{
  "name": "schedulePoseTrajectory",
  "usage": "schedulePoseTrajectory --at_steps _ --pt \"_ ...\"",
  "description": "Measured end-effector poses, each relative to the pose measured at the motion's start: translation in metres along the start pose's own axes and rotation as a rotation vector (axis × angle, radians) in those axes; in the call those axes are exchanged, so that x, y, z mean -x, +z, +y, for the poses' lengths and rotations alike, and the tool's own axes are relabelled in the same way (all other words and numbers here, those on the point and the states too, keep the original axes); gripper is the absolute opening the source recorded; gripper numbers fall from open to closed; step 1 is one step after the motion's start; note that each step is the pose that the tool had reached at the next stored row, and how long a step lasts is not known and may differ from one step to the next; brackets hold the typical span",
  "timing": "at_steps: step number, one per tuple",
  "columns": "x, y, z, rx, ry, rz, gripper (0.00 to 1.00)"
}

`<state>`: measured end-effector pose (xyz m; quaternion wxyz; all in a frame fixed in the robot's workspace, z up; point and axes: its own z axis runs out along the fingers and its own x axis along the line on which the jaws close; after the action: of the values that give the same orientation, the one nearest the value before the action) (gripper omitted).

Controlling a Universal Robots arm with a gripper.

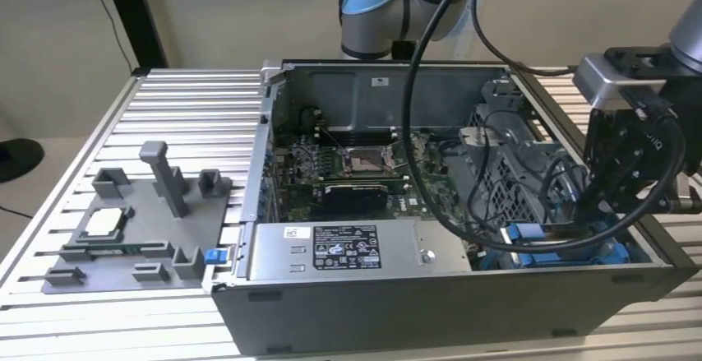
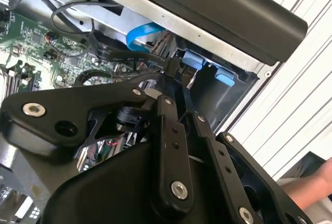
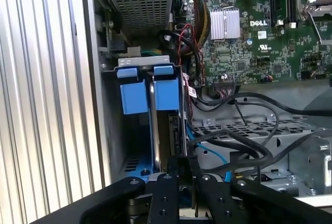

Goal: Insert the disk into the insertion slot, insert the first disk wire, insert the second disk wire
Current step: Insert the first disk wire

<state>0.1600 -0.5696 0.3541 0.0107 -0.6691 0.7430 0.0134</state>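
Worktop [image 1: 176, 98]: ribbed metal slats. At the exterior view's left it carries a grey fixture [image 1: 143, 229] of posts and pockets, well apart from the work.
Computer case [image 1: 439, 312]: open on top, and I can see the green board inside. The grey labelled power-supply box [image 1: 340, 250] sits against its near wall.
Insertion slot [image 3: 111, 130]: grey metal bay in the case corner at the exterior view's right, with two bright blue tabs [image 3: 134, 92] at its mouth.
Disk [image 3: 168, 136]: stands edge-on inside the insertion slot. I see it as a thin silver slab with a blue carrier strip along one side, its label face hidden.
Gripper [image 3: 179, 164]: reaches down into the bay corner, directly over the disk's near edge.
Fingers [image 2: 168, 146]: drawn close together. I judge them to be pinching a black cable's connector at the disk's end.
Progress, disk: mostly entered. I cannot confirm that it is fully seated.
Progress, wires: a blue cable [image 3: 218, 156] lies loose over the perforated cage beside the bay, and a black cable runs to the fingertips, its connector held at the disk. I see none plugged into the disk, so I judge both wire steps outstanding.
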Motion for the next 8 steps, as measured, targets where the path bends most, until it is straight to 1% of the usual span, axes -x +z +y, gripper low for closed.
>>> schedulePoseTrajectory --at_steps 1,4,8 --pt "0.0000 0.0001 0.0000 -0.0001 0.000 0.0046 0.00" --pt "0.0002 0.0006 0.0001 -0.0001 -0.001 0.0050 0.00" --pt "0.0002 0.0011 0.0022 -0.0003 -0.002 0.0064 0.00"
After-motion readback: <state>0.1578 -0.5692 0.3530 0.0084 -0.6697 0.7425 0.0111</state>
